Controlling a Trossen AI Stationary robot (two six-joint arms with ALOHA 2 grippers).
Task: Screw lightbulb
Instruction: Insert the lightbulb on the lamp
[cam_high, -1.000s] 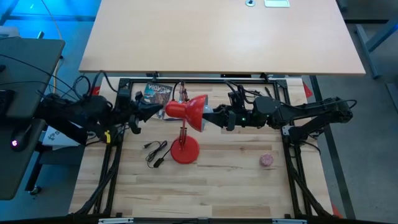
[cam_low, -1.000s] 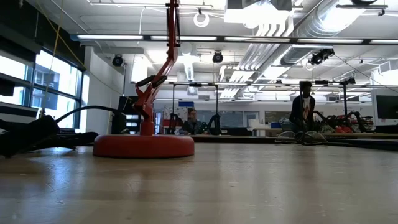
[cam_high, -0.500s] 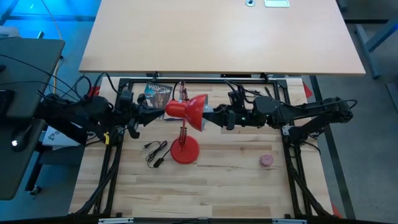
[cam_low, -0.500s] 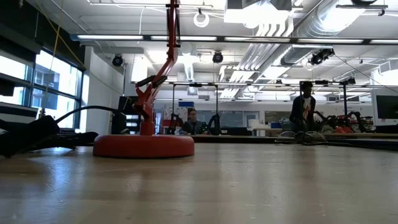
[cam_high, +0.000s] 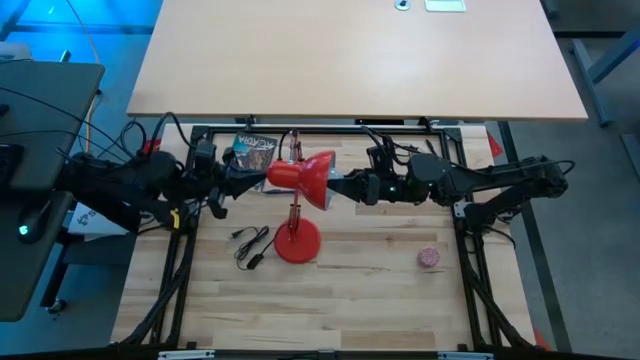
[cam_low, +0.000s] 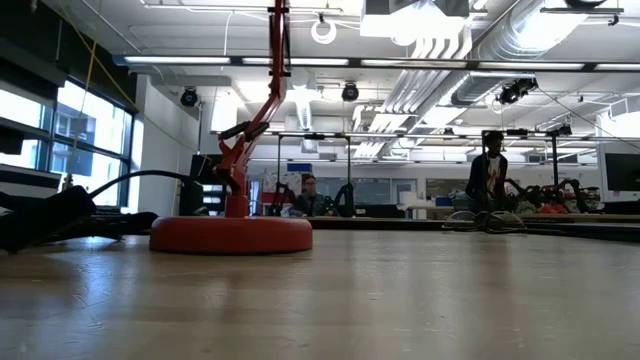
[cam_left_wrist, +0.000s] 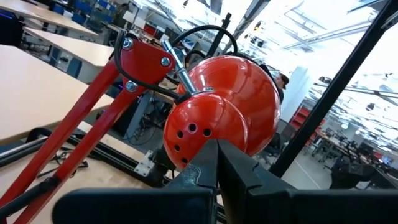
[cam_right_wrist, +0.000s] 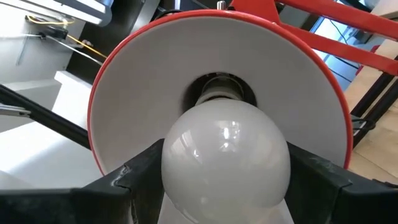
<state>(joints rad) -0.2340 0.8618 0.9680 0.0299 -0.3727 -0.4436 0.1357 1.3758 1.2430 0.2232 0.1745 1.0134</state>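
Observation:
A red desk lamp stands on its round base (cam_high: 297, 243), its shade (cam_high: 312, 180) raised and opening toward the table's right. The white lightbulb (cam_right_wrist: 225, 152) sits in the mouth of the shade, its neck at the socket (cam_right_wrist: 219, 93). My right gripper (cam_high: 338, 186) is at the shade's mouth, shut on the bulb. My left gripper (cam_high: 258, 178), shut, is at the back of the lamp head (cam_left_wrist: 205, 130). The low view shows only the lamp's base (cam_low: 231, 233) and arm. My left gripper has its shut fingertips (cam_left_wrist: 214, 155) against the rounded rear of the lamp head (cam_left_wrist: 199, 140), coming level from the table's left. My right gripper pinches the bulb's round glass (cam_right_wrist: 186, 168) between its two fingers (cam_right_wrist: 140, 171), one on each side. It comes level from the table's right, along the bulb's axis. The bulb is clear of the table, its neck pointing into the socket.
A small pink ball (cam_high: 428, 258) lies on the table's right part. A black cord with a plug (cam_high: 250, 245) lies left of the lamp base. A printed packet (cam_high: 253, 150) lies at the far edge. People show in the room beyond the table.

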